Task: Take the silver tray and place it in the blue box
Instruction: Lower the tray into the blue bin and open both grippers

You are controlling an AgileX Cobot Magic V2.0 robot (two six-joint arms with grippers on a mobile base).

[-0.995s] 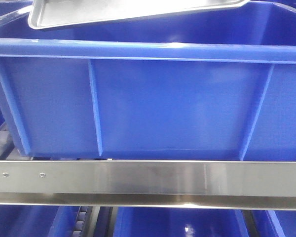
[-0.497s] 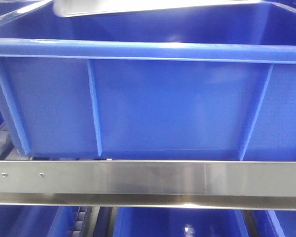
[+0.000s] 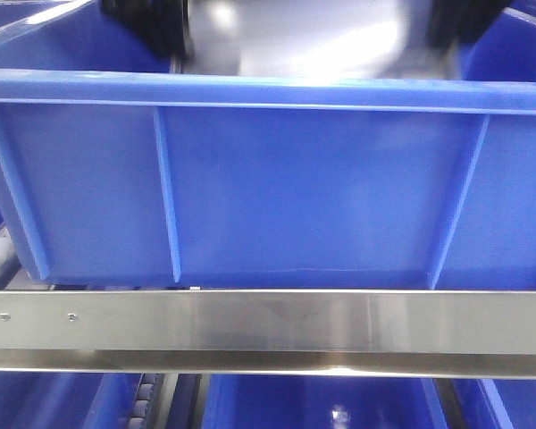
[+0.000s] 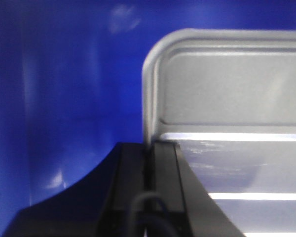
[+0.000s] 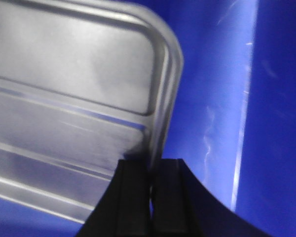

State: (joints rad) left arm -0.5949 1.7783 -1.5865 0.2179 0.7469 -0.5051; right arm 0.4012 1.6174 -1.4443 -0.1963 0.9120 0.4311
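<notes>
The silver tray (image 3: 304, 40) shows as a blurred bright shape behind the near rim of the blue box (image 3: 295, 179), with dark arm parts on either side. In the left wrist view my left gripper (image 4: 150, 145) is shut on the tray's (image 4: 227, 98) left rim, blue box wall (image 4: 64, 89) behind. In the right wrist view my right gripper (image 5: 152, 163) is shut on the tray's (image 5: 74, 89) right rim, the box's inner wall (image 5: 227, 98) beside it. The tray's ridged floor faces both cameras.
A steel rail (image 3: 268, 326) runs across the front below the box. More blue crates (image 3: 322, 402) sit on the level underneath, with white rollers (image 3: 0, 255) at the left.
The tray has dropped from above the box's rim down into the box, and both arms have come into view behind the near rim. The box stayed in place.
</notes>
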